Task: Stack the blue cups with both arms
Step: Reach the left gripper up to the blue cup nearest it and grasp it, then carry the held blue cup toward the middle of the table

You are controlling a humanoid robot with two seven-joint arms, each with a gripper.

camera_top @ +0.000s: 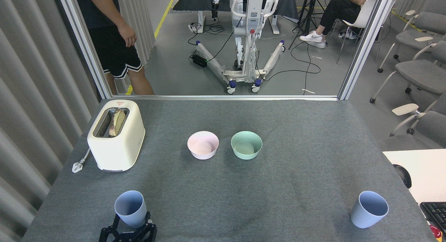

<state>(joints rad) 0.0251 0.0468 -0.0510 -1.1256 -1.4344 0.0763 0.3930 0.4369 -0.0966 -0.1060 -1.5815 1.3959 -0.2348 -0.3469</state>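
Down at the near-left table edge, my left gripper (131, 225) brackets the left blue cup's (130, 208) base, fingers spread, seemingly not clamped. Grasping step: next, squeeze. Right blue cup (368, 209) waits far right; right gripper unseen.

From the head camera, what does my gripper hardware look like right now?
Only the left gripper shows, at the bottom edge: matte black, with jointed open-frame fingers of cut-out links. No cables or lettering are visible. The right gripper is out of view.
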